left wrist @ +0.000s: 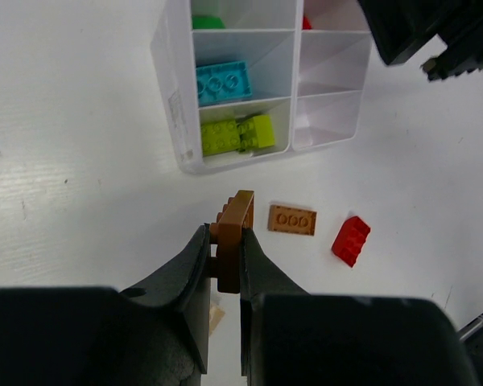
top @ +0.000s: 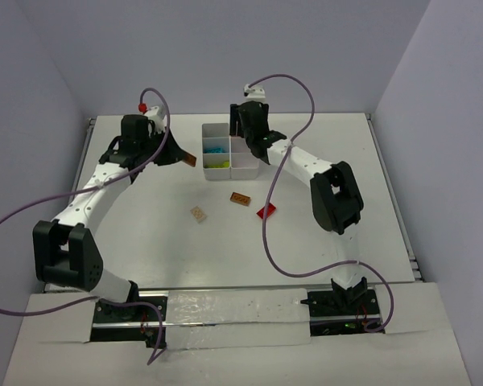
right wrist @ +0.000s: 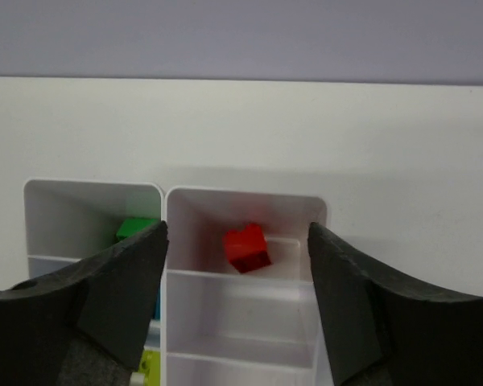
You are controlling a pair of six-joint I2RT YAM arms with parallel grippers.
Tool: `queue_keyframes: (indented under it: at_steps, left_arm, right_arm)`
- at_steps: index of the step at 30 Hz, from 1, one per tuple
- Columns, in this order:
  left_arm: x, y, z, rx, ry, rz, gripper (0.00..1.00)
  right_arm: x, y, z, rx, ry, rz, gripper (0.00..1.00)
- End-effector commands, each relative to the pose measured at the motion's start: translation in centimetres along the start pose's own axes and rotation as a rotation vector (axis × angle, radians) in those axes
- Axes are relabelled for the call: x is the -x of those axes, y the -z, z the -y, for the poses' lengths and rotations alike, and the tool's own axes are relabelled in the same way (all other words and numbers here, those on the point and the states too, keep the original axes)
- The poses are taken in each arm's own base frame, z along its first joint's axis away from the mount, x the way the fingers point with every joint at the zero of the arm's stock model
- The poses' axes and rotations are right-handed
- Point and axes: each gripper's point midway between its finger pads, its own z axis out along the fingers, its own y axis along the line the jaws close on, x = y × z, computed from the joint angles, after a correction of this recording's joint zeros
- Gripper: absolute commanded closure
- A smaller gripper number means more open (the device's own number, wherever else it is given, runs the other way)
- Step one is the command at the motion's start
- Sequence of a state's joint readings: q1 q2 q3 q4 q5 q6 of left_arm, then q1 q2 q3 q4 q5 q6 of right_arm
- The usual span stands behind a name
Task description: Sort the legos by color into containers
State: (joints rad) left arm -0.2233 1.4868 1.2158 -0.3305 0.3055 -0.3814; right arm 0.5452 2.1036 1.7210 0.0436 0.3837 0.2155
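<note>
**Left wrist view**
- Left gripper [left wrist: 228, 241], lower centre: jaws pressed together on an orange-brown brick [left wrist: 240, 211], which is held on edge.
- White tray [left wrist: 174, 96], top centre, on the tabletop [left wrist: 80, 161]; six compartments.
- Left column of the tray, top to bottom: green brick [left wrist: 208, 22], cyan brick [left wrist: 223, 82], lime bricks [left wrist: 237, 134].
- Top right compartment: stored red brick [left wrist: 307, 22], only a sliver showing behind the divider.
- Tabletop below the tray: orange-brown plate [left wrist: 291, 219] lying flat, with the loose red brick [left wrist: 351, 240] just beside it on the right.
- Tan brick [left wrist: 216, 315]: a sliver beside the jaws, mostly hidden.

**Right wrist view**
- Right gripper [right wrist: 237, 237]: jaws spread wide, holding nothing, over the tray's far end.
- Stored red brick: inside the right-hand far compartment, between the jaws in the frame, touching neither.
- Green brick: left-hand far compartment, partly behind the jaw at frame left.

**Top external view**
- White tray: upper centre.
- Right gripper: over the tray's upper right corner.
- Left gripper: just left of the tray, with the orange-brown brick in its jaws.
- Centre of the tabletop, left to right and apart from one another: tan brick, orange-brown plate, loose red brick.
</note>
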Motion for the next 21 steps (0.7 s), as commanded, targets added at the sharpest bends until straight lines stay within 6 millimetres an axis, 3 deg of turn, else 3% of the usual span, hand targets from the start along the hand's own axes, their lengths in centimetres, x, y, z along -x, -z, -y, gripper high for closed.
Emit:
queue_keyframes:
  at_steps: [1,5,7,10,11,12,15,21]
  left_arm:
    - [4.6,-1.2,4.1,-0.081,-0.027,0.11,1.0]
    - [4.5,-4.5,6.7,-0.07,-0.05,0.087,1.0]
    - [5.0,-6.0,8.1,-0.07,-0.056,0.094,0.98]
    - [5.0,-9.2,9.6,-0.054,-0.064,0.081,0.96]
    - [4.8,-9.4,10.0,-0.054,-0.067,0.08,0.96]
    - [4.7,-10.1,10.2,-0.046,-0.072,0.08,0.96]
    - [4.0,-13.4,11.0,-0.026,-0.096,0.075,0.96]
    - [3.2,-16.3,11.3,-0.002,-0.107,0.075,0.91]
  right_arm:
    - [9.2,6.3,0.7,0.046,-0.111,0.139,0.19]
    - [9.9,9.7,3.9,0.037,-0.115,0.107,0.1]
    - [8.4,11.0,6.0,0.018,-0.081,0.064,0.01]
    - [6.3,13.0,9.2,0.009,-0.023,0.01,0.0]
    - [5.8,13.5,10.3,-0.009,-0.014,-0.002,0.0]
    - [5.0,14.1,10.3,0.012,0.0,-0.021,0.0]
    - [2.5,15.9,13.2,0.009,0.015,-0.093,0.0]
    - [-0.3,18.3,14.7,0.012,0.038,-0.148,0.0]
